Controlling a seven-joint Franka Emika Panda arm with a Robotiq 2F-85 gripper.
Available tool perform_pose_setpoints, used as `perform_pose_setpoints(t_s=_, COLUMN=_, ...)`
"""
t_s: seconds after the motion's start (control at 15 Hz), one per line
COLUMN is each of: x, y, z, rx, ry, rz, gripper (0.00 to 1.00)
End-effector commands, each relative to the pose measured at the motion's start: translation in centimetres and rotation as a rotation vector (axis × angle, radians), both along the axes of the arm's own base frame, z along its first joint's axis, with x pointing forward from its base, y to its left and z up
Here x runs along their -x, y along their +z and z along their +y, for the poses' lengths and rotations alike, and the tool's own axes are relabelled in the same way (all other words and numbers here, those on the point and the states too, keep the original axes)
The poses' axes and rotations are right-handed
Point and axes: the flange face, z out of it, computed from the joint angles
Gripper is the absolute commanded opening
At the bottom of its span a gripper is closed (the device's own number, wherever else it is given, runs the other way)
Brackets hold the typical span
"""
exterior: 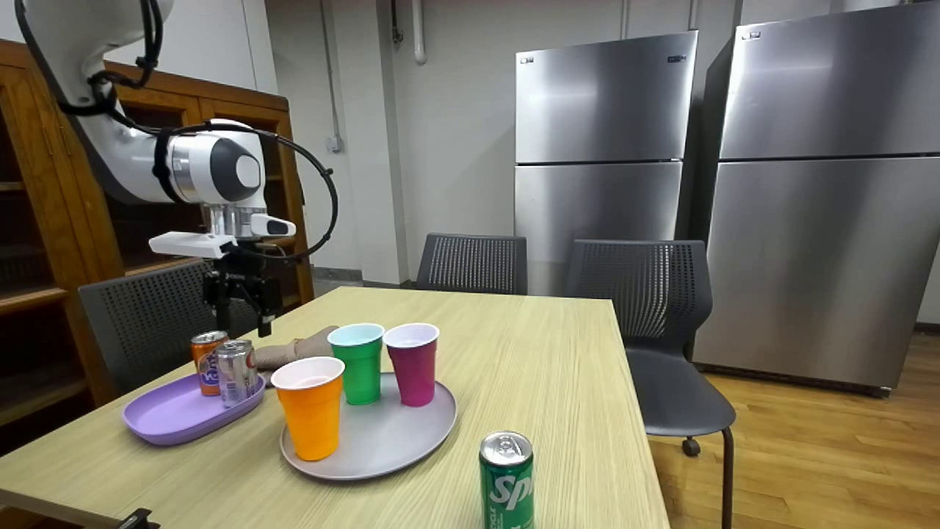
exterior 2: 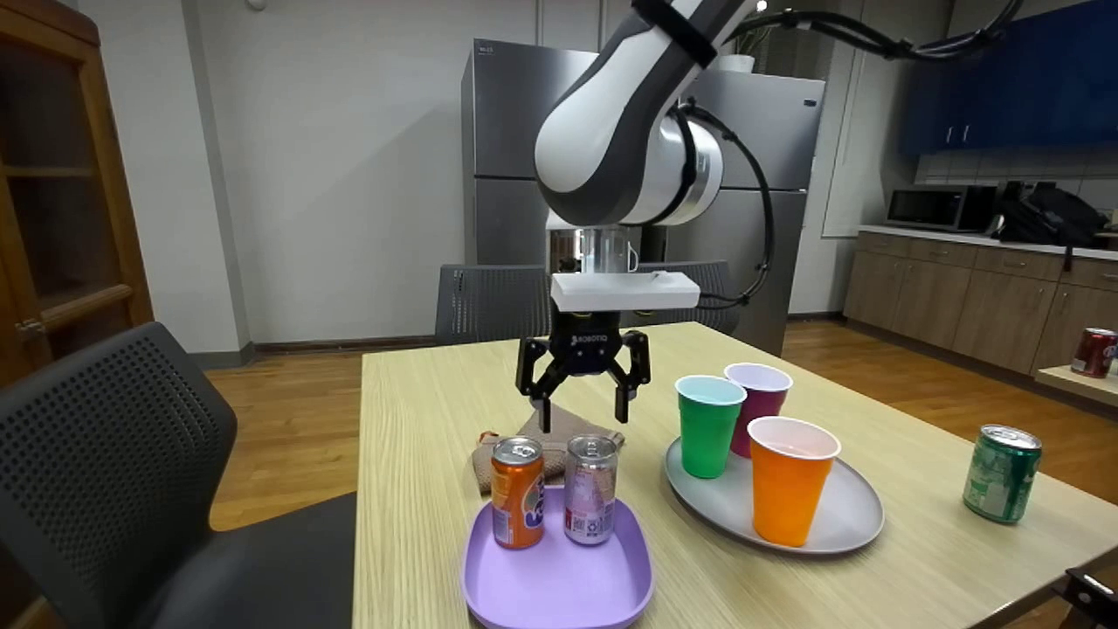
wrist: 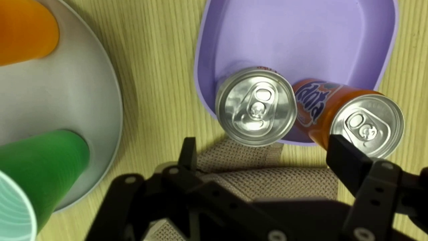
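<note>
My gripper is open and empty, pointing down above the table, as both exterior views show; its fingers also show in the wrist view. Below it lies a folded brown mesh cloth, partly hidden by the gripper in the wrist view. Nearest to the gripper, a silver can and an orange Fanta can stand upright in a purple tray. In the wrist view the silver can is between and ahead of the fingertips. The right finger overlaps the Fanta can there.
A grey round plate beside the tray bears an orange cup, a green cup and a magenta cup. A green Sprite can stands beyond the plate. Dark chairs stand around the table.
</note>
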Motion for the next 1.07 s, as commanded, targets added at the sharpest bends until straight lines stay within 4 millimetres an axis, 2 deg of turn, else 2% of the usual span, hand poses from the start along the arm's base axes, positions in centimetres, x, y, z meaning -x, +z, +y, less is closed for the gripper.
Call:
perform_pose_setpoints(t_s=0.0, x=1.3, y=3.4, z=-1.1, rx=-0.015, ry=-0.013, rz=-0.056, gripper=1.0)
perform_pose_setpoints(t_s=0.53, x=3.7, y=8.7, z=-5.6, rx=-0.033, ry=-0.093, rz=-0.141, gripper=1.0)
perform_pose_setpoints(t_s=0.73, x=4.2, y=10.5, z=-8.1, rx=-0.038, ry=-0.146, rz=-0.166, gripper=1.0)
perform_pose_setpoints(t_s=1.0, x=4.3, y=12.6, z=-12.7, rx=-0.043, ry=-0.24, rz=-0.201, gripper=1.0)
